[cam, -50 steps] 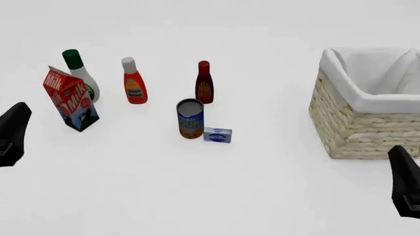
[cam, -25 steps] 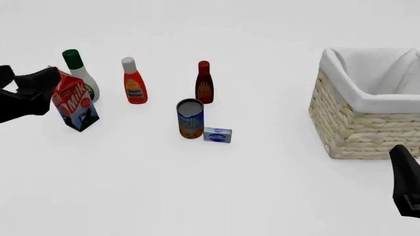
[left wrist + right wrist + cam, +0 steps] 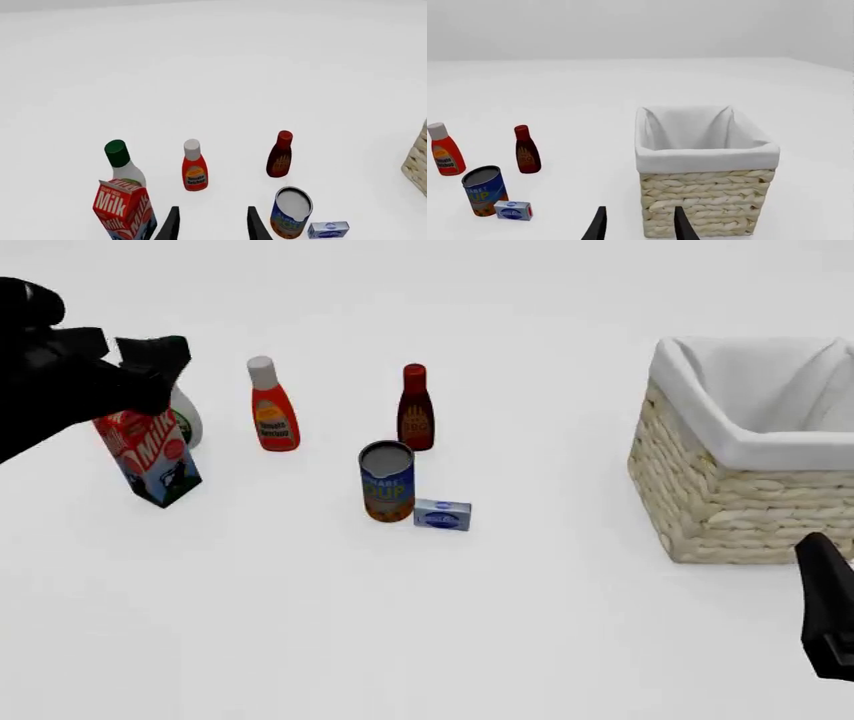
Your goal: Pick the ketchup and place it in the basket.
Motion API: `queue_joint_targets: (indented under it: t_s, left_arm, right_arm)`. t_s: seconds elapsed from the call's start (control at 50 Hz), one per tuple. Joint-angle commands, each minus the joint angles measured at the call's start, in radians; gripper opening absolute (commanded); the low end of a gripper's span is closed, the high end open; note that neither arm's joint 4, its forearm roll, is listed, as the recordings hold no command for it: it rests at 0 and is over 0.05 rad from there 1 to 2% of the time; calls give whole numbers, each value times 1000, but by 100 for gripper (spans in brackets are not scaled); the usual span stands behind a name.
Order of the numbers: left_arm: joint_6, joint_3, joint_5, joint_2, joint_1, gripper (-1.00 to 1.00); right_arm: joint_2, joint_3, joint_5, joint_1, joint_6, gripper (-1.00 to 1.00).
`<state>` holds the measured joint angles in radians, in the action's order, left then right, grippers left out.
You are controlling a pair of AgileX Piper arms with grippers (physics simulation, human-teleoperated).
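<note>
The ketchup, an orange-red bottle with a white cap, stands upright at the far left of the table. It also shows in the left wrist view and the right wrist view. The wicker basket with white lining stands at the right and holds nothing that I can see; it also shows in the right wrist view. My left gripper is raised, left of the ketchup and apart from it, open and empty. My right gripper is low at the near right, in front of the basket, open and empty.
A milk carton and a white bottle with a green cap stand left of the ketchup, partly behind my left arm. A maroon bottle, a can and a small blue box stand to its right.
My left arm has risen from the near left edge and moved forward and right, now over the milk carton. The right arm and all objects have stayed put.
</note>
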<state>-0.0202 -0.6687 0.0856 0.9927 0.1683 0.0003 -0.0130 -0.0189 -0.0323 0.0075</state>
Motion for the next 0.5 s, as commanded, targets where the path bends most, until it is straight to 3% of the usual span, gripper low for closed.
queue_joint_targets:
  t_s: [0.02, 0.28, 0.5]
  left_arm:
    - [-18, -53, 41, 117, 10, 100]
    - [-63, -102, 87, 196, 1, 100]
    - [-44, -161, 112, 314, -11, 100]
  right_arm:
    - [0, 0, 2, 0, 0, 100]
    - [0, 3, -1, 1, 4, 100]
    - [0, -2, 3, -1, 1, 100]
